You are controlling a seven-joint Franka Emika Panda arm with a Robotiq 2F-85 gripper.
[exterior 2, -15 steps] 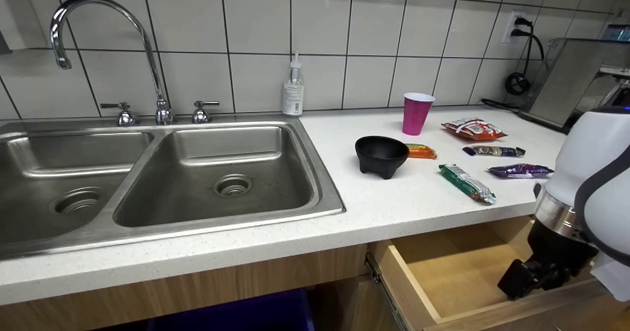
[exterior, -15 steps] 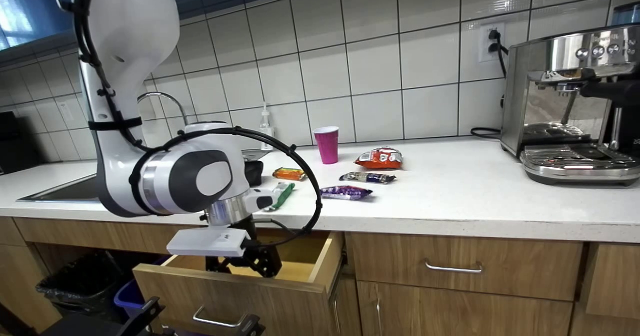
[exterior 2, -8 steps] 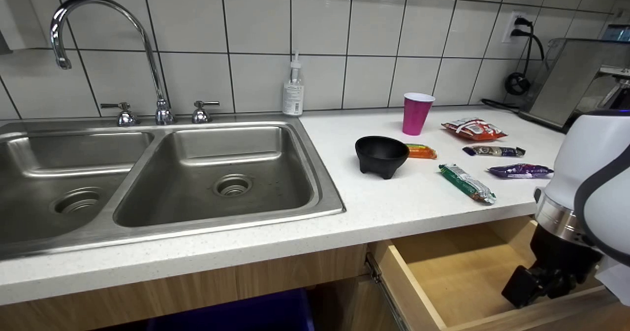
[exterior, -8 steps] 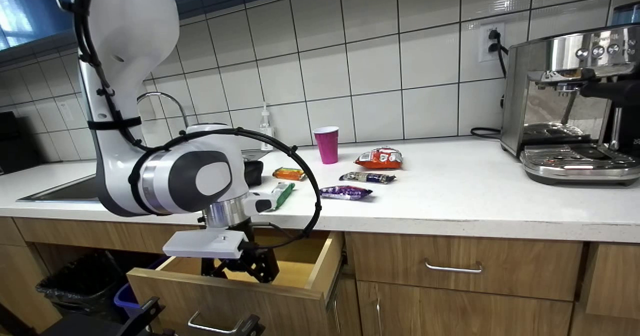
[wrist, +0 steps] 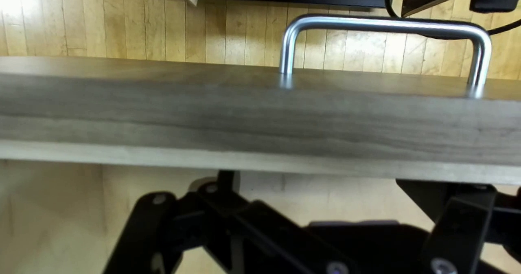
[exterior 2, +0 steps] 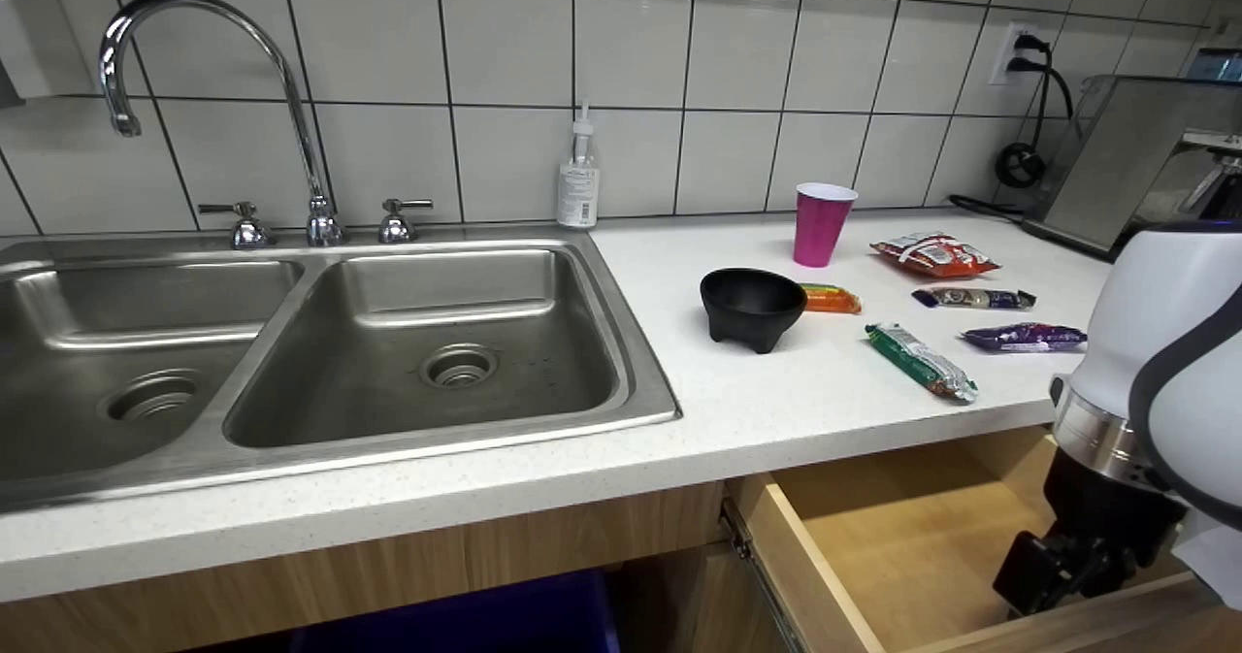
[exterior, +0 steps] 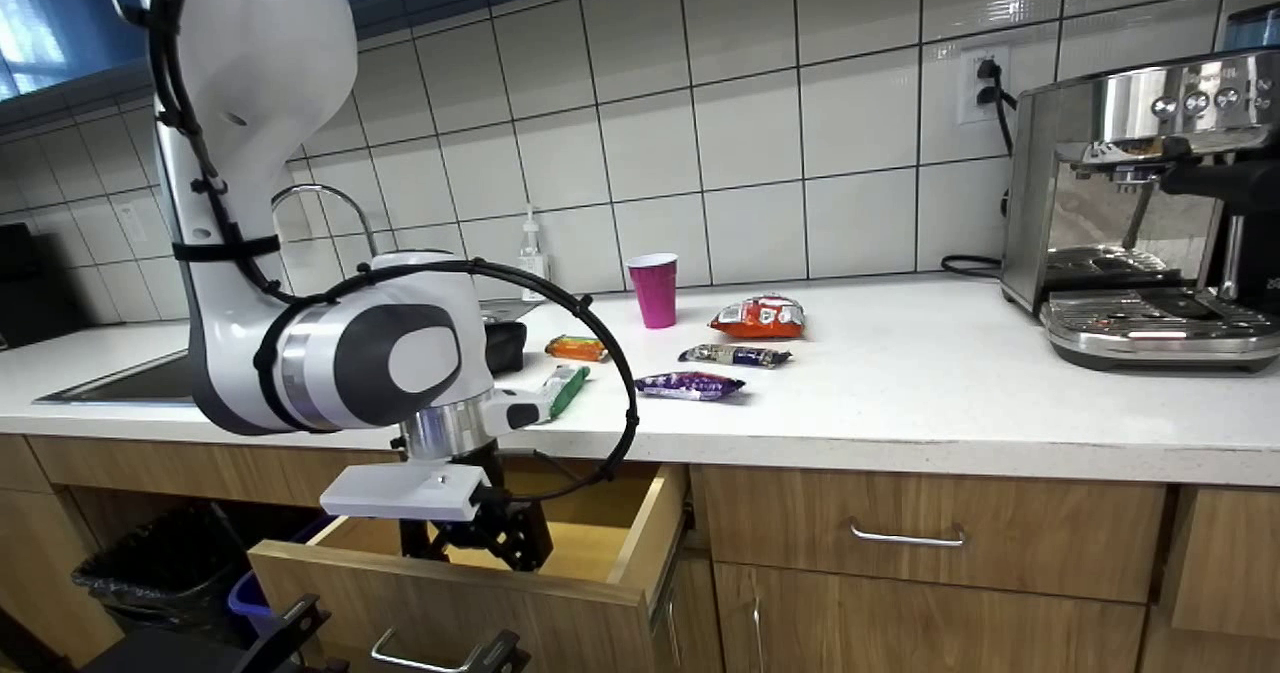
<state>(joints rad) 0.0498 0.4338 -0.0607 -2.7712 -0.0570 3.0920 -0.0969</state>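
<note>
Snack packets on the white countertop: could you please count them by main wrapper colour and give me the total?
Red snack bag: 1
Orange packet: 1
Green packet: 1
Purple packet: 1
Dark blue and silver packet: 1
Total: 5

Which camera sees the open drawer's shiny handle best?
The wrist view: the whole handle shows up close. In an exterior view, the handle looks small, near the picture's bottom edge. No further view shows it.
</note>
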